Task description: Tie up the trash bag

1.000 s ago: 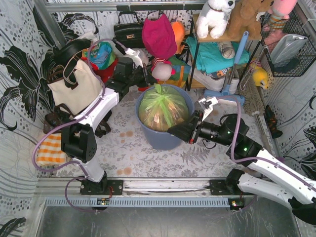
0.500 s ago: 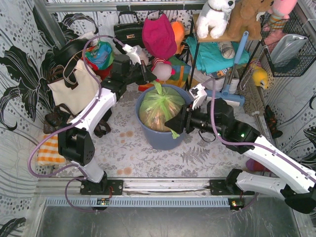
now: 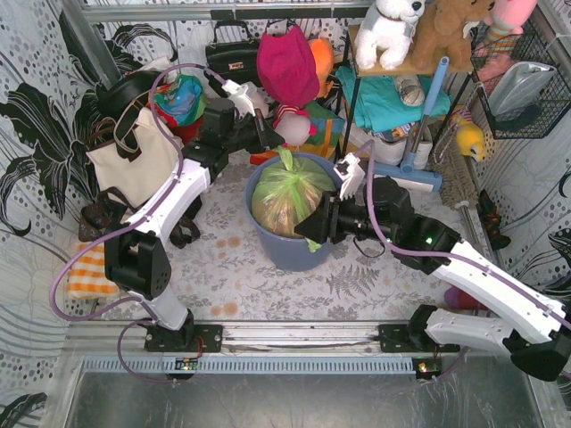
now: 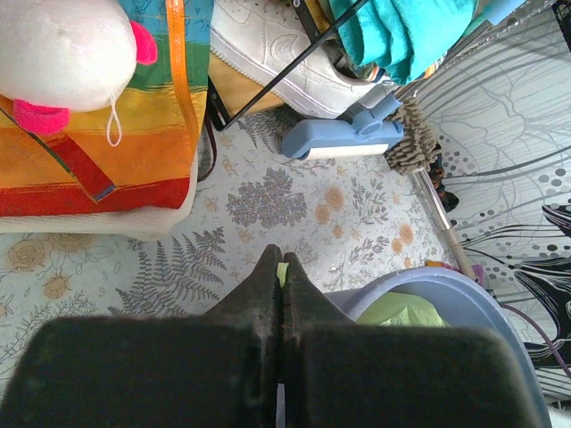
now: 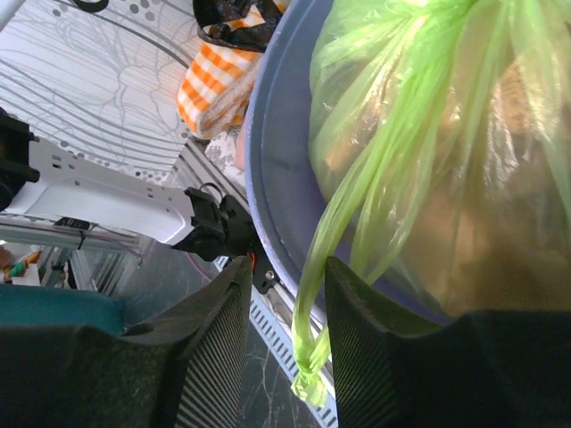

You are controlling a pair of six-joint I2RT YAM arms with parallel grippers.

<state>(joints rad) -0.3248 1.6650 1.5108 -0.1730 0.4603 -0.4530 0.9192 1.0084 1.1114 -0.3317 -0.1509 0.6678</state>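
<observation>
The lime-green trash bag (image 3: 287, 198) sits in the blue-grey round bin (image 3: 278, 252), with brown paper showing through it. My left gripper (image 3: 270, 140) is behind the bin and shut on a sliver of the bag's top tail (image 4: 283, 268), which stands up from the bag (image 3: 285, 159). My right gripper (image 3: 312, 234) is at the bin's front right rim and open. A twisted green strand (image 5: 314, 348) with a small knot at its end hangs loose between the ribbed fingers (image 5: 212, 348). The bag fills the right wrist view (image 5: 446, 152) beside the bin's wall (image 5: 272, 178).
A cream tote bag (image 3: 134, 156) stands at the left and a black handbag (image 3: 234, 58) at the back. A shelf with plush toys (image 3: 393, 31) and clothes, a blue floor brush (image 3: 406, 174) and a wire basket (image 3: 522, 80) crowd the right. An orange checked cloth (image 3: 89, 272) lies front left.
My right gripper has turned and dropped slightly at the bin's rim, with the green strand now between its fingers. My left gripper has lifted slightly, raising the bag's top tail.
</observation>
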